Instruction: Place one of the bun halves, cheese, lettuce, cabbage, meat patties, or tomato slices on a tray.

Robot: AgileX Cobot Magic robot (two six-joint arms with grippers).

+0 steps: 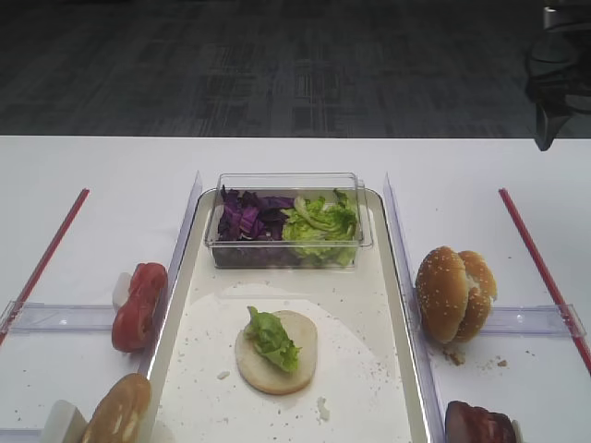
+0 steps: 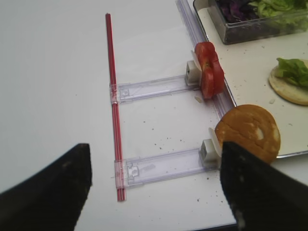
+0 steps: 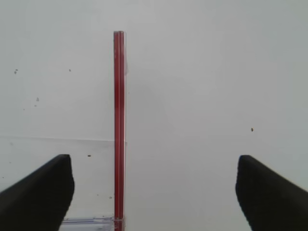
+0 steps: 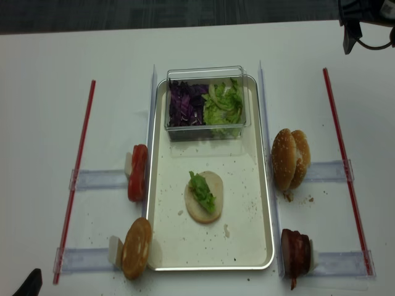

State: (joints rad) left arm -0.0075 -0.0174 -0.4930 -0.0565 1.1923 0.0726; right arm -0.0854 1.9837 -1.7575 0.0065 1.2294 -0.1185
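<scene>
Black fingers of the right hand [image 3: 154,192] spread wide, empty, over white bench [image 3: 216,72]. Left hand [image 2: 154,192] likewise gapes; ahead to its right, lettuce [image 2: 293,71] lies on a pale bun round [image 2: 288,89] in the tray [image 2: 250,62].

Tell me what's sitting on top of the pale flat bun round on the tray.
A small green lettuce piece lies on the pale bun round, near the middle of the tray. The bread directly beneath the leaf is covered, so nothing can be seen there.

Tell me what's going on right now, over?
Both end effectors open, empty: left, right, parked off the tray. Lettuce lies on pale bun round, mid-tray. Nothing blocking.
</scene>
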